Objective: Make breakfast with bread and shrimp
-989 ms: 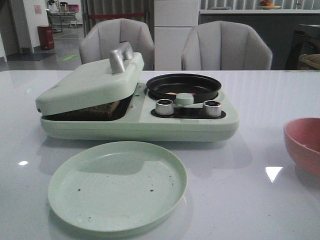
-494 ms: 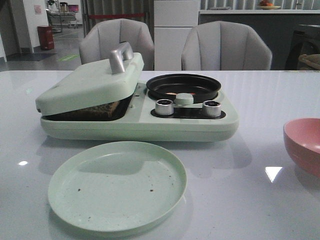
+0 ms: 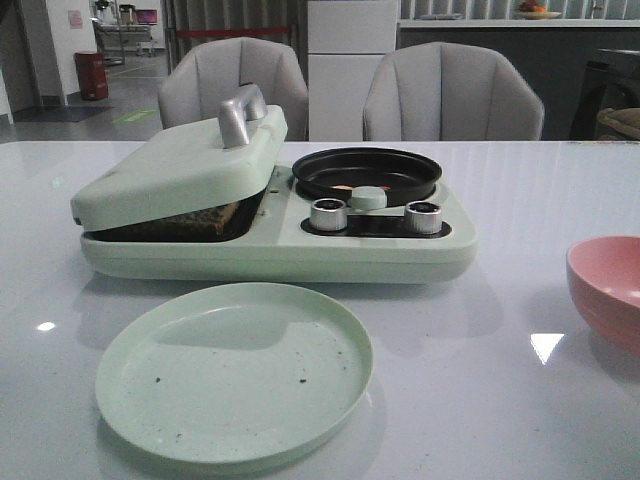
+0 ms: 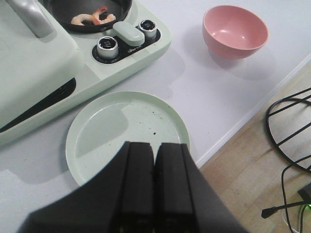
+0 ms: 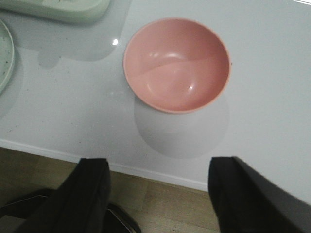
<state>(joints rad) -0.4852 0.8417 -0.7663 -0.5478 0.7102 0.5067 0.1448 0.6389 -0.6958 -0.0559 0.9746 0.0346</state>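
The bread (image 3: 205, 219) shows as a dark toasted edge in the gap under the half-lowered lid (image 3: 185, 160) of the pale green breakfast maker (image 3: 290, 245). Pale orange-pink shrimp (image 4: 92, 17) lie in the maker's black round pan (image 3: 366, 172); from the front only a small pale bit of shrimp (image 3: 343, 187) shows. My left gripper (image 4: 155, 144) is shut with nothing in it and hangs over the near rim of the green plate (image 4: 127, 127). Back over the table's front edge, my right gripper (image 5: 159, 162) is open and holds nothing. Neither gripper appears in the front view.
The crumb-speckled green plate (image 3: 235, 370) lies in front of the maker. A pink bowl (image 5: 177, 63) stands to the right, ahead of my right gripper. Two silver knobs (image 3: 329, 213) sit on the maker's front panel. Two chairs (image 3: 450, 95) stand behind the table. Cables (image 4: 291, 145) lie on the floor.
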